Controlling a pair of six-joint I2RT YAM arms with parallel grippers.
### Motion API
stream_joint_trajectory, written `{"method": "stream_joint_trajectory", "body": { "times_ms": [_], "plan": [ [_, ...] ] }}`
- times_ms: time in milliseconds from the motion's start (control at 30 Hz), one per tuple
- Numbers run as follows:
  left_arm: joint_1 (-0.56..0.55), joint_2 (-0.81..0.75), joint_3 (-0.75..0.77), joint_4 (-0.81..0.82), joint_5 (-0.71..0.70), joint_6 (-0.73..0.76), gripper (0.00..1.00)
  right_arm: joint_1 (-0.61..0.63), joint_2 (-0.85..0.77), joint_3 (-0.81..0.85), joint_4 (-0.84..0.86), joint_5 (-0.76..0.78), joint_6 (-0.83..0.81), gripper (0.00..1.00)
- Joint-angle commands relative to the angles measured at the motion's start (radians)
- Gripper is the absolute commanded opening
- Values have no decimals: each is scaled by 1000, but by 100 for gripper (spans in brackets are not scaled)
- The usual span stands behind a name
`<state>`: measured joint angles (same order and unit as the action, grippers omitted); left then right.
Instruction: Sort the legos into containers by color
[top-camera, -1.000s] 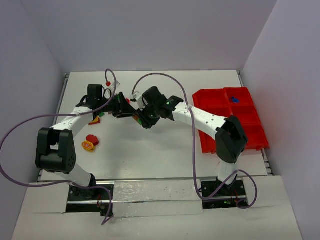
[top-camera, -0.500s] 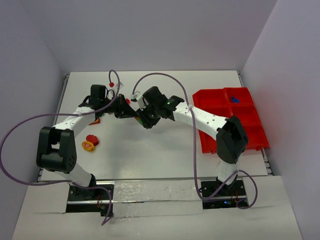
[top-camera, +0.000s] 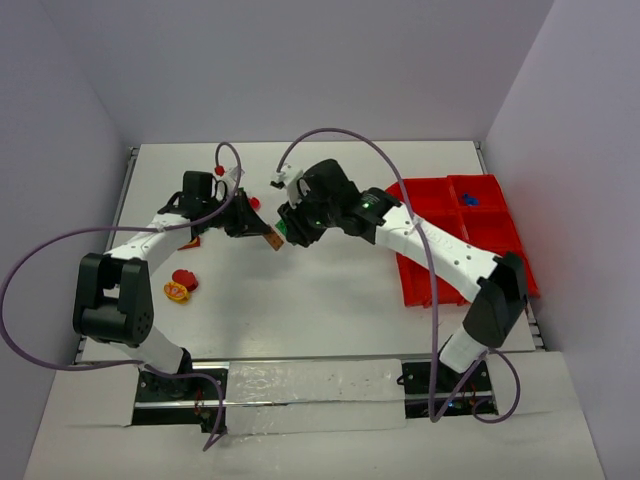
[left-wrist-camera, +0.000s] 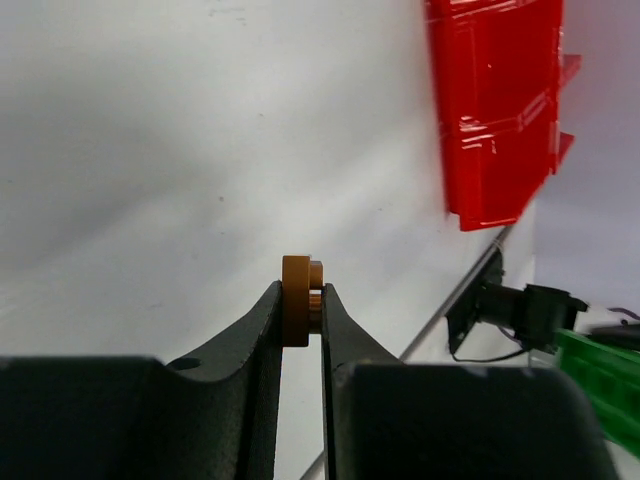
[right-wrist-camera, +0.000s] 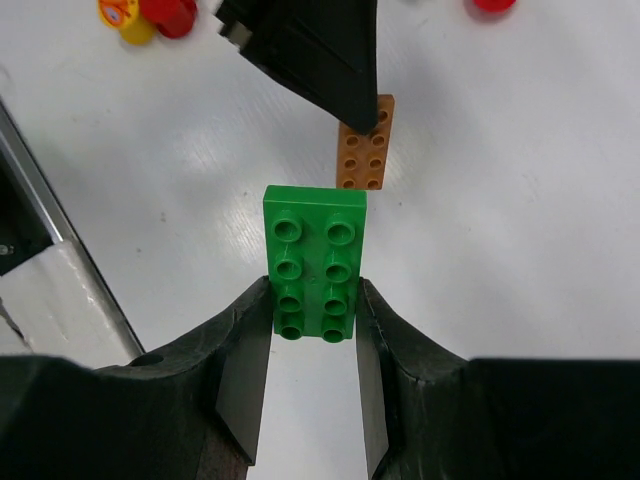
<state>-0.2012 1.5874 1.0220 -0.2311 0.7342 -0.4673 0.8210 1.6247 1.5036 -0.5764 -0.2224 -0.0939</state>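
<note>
My right gripper (right-wrist-camera: 314, 300) is shut on a green brick (right-wrist-camera: 314, 262), a flat plate with two rows of studs, held above the table; from the top view it sits at mid-table (top-camera: 283, 228). My left gripper (left-wrist-camera: 301, 300) is shut on an orange brick (left-wrist-camera: 297, 300), seen edge-on; in the right wrist view the orange brick (right-wrist-camera: 365, 155) hangs from the left fingers (right-wrist-camera: 320, 60) just beyond the green one. The red tray (top-camera: 462, 238) stands at the right, with a blue piece (top-camera: 470, 200) in a far compartment.
A red piece and a yellow-orange piece (top-camera: 180, 286) lie at the near left. A small red piece (top-camera: 254, 202) and another brick (top-camera: 190, 241) lie by the left arm. Purple cables loop over both arms. The tray also shows in the left wrist view (left-wrist-camera: 500, 100).
</note>
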Motion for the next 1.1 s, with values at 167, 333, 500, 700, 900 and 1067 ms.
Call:
{"method": "stream_joint_trajectory", "body": {
  "times_ms": [167,333,500,700,900,1067],
  "plan": [
    [-3,-119,10,-16,-144,86,0,-180,-114,-72,-27,74,-8,0],
    [-5,-180,12,-4,-183,114,0,-498,-142,-101,-65,128,-77,0],
    [-9,-202,30,-11,-231,151,0,-770,-122,-110,-76,201,-232,0],
    [-29,-213,40,-5,-255,168,0,-1048,4,-13,-66,219,-330,0],
    [-41,-214,35,-10,-263,180,0,-1110,120,91,-68,221,-343,0],
    [-44,-219,32,-22,-272,196,0,-1134,141,63,-85,215,-366,0]
  ]
}}
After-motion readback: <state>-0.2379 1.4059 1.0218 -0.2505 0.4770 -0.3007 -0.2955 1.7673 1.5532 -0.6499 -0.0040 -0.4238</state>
